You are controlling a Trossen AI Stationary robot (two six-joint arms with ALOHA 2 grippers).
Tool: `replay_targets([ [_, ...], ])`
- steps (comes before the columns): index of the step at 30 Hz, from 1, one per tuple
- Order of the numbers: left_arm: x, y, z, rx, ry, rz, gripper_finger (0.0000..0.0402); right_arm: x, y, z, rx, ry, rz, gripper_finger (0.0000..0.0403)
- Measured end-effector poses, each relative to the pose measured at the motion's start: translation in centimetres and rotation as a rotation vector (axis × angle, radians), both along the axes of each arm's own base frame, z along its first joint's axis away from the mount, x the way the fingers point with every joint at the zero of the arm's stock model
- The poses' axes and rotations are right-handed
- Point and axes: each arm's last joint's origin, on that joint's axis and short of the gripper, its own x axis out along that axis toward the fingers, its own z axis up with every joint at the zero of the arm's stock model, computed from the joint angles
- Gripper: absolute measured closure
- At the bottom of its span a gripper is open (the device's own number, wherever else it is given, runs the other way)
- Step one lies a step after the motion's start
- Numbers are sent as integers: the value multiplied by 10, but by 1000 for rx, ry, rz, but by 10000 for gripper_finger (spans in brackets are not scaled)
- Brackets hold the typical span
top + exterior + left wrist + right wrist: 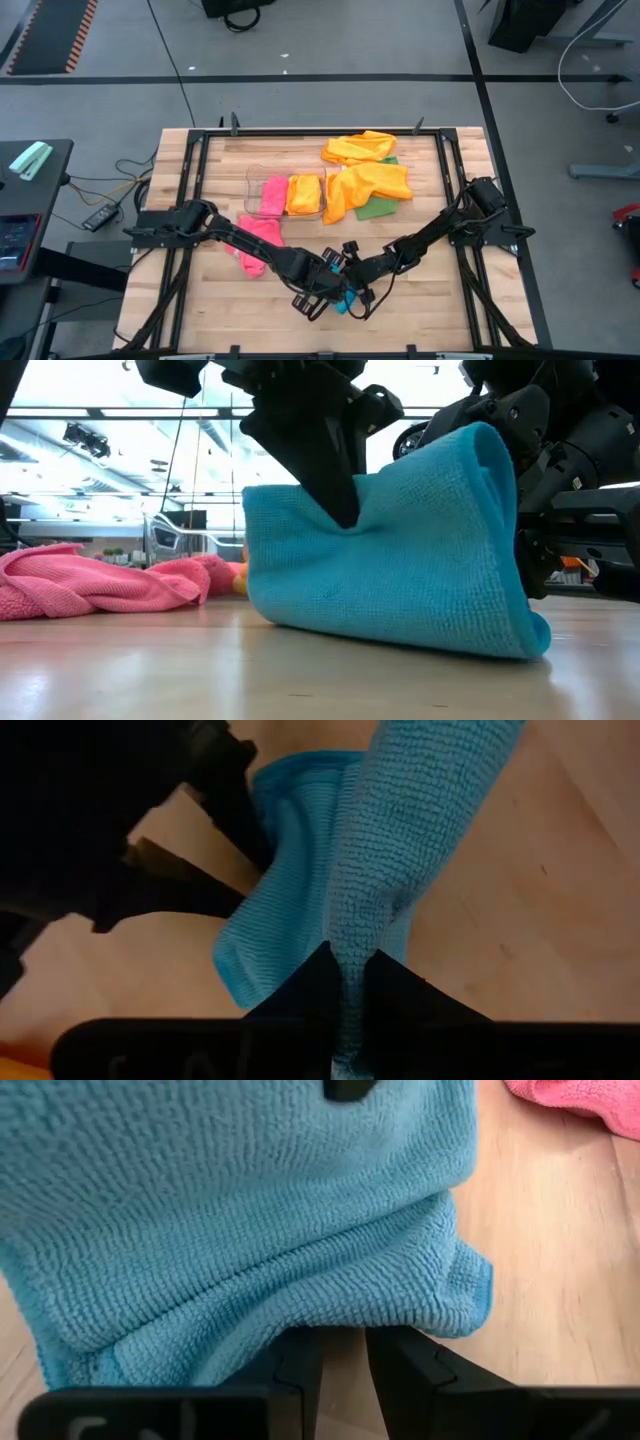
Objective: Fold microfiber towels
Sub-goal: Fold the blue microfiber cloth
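blue towel (400,560) pinched by both grippers at the table's (430,310) near edge

its looped, nubbly cloth hangs in a soft fold, lower edge on the pale wood. the left gripper (345,982) nips one edge between narrow dark fingers; the right gripper (345,1355) clamps another. behind lies a crumpled pink towel (257,245), then a clear bin (286,196) with folded pink and yellow cloths, then rumpled orange towels (365,170) over a green towel (378,208).

Robotics lab or workshop: wooden table (250,310) in black metal frame (195,150), grey floor (330,40) with hazard-striped mat (45,35), loose cables (110,185).
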Motion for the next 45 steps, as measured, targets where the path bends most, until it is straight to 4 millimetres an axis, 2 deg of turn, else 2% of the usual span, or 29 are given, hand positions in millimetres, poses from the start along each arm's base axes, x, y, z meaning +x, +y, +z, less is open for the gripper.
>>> replay_targets([
  [4, 2, -1, 1, -10, -23, 0, 338, 0, 0, 0, 0, 0, 1, 314],
  [18, 7, 6, 1, 35, -79, 124, 207, -6, 4, 7, 17, 24, 0, 314],
  [24, 11, 8, 3, 70, -132, 162, 174, -6, 5, 8, 18, 29, 0, 314],
  [28, 12, 10, -11, 104, -188, 187, 182, -10, 7, 14, 3, 60, 16, 314],
  [35, 14, 18, -37, 126, -267, 185, 225, -14, 11, 15, 11, 83, 13, 314],
  [41, 17, 32, -43, 113, -290, 231, 258, -17, 12, 17, 17, 100, -5, 314],
  [45, 17, 35, -46, 106, -284, 254, 276, -29, 9, 29, 18, 195, -52, 314],
])
